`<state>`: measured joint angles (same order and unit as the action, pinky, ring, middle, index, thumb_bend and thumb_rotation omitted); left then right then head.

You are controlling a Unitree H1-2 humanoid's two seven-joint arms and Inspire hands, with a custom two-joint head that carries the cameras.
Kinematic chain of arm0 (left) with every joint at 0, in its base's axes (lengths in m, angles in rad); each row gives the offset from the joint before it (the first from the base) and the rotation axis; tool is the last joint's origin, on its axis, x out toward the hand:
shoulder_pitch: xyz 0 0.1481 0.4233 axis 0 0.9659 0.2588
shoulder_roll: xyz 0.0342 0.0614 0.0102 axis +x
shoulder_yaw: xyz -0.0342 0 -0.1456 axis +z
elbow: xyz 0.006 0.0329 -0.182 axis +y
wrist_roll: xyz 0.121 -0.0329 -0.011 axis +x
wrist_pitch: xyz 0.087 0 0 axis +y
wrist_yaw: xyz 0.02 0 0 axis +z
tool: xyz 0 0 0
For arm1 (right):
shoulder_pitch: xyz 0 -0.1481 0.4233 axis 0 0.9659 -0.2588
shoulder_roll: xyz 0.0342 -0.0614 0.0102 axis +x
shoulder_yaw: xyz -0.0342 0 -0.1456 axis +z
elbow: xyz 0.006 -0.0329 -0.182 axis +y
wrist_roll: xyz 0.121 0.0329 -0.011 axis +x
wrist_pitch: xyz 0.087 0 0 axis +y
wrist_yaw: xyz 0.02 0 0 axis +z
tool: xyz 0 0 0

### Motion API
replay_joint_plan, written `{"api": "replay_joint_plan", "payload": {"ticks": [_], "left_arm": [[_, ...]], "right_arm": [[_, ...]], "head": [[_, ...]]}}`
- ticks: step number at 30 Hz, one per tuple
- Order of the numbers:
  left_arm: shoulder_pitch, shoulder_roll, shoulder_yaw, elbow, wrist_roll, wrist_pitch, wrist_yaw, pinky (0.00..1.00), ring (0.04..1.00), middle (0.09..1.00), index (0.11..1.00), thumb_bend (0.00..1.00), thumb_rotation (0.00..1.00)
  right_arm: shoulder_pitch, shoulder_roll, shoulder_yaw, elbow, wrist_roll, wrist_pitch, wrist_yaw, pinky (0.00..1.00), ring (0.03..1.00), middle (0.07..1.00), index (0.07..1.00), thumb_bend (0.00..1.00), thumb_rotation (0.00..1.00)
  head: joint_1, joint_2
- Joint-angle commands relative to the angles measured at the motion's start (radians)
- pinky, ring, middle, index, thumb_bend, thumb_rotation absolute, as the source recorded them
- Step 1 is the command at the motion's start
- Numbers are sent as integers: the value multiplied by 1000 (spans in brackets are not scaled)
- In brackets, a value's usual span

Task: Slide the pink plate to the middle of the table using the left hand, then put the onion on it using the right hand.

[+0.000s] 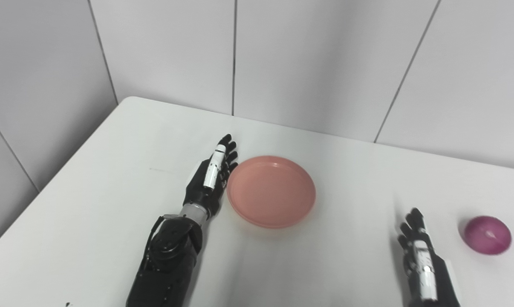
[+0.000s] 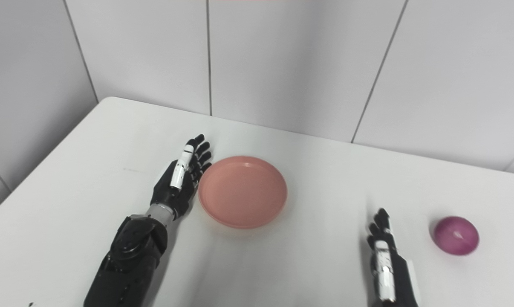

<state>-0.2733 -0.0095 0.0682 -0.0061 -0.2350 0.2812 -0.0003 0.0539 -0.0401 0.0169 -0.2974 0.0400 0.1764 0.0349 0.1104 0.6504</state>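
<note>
Here, a round, shallow pink plastic plate with a smooth matte face and a low raised rim lies flat near the middle of the plain white surface, whose far left corner is rounded. The black left hand, jointed and hard-shelled with a white strip along one of its fingers, lies stretched out just beside the plate's left rim, fingers straight, close together and holding nothing; whether it touches the rim cannot be told. A glossy purple-red onion, rounded and smooth-skinned with a pale spot on top, sits alone toward the right edge of the surface, well apart from the plate. The black right hand, also marked with a white strip, rests near the onion's left side without touching it, fingers extended and empty. Behind the surface stand pale grey wall panels divided by thin dark seams. No readable writing shows anywhere.
</note>
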Motion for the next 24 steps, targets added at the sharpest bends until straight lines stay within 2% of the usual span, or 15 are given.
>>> {"api": "replay_joint_plan", "payload": {"ticks": [1,14,16,20,24], "left_arm": [[-22,1,-14,-40,-2,1,-23,984,993,1000,979,409,1000],[5,-25,-56,-61,12,33,-25,972,978,996,978,435,1000],[11,-36,-58,-72,8,42,-23,970,977,995,977,436,1000],[23,-52,-65,-89,11,55,-27,977,988,1000,984,428,1000],[36,-60,-82,-99,14,52,-36,974,981,992,975,435,1000]], "right_arm": [[-14,3,4,-18,-16,-32,-3,1000,1000,1000,1000,205,1000],[-17,31,30,-10,-76,-24,-23,1000,985,1000,1000,364,1000],[-18,37,31,-10,-84,-17,-27,1000,984,1000,1000,373,1000],[-18,48,36,-14,-100,3,-34,1000,983,1000,1000,279,1000],[-17,62,39,-17,-95,8,-33,1000,985,1000,1000,306,1000]], "head": [[-33,10],[-115,29],[-137,31],[-149,32],[-175,37]]}}
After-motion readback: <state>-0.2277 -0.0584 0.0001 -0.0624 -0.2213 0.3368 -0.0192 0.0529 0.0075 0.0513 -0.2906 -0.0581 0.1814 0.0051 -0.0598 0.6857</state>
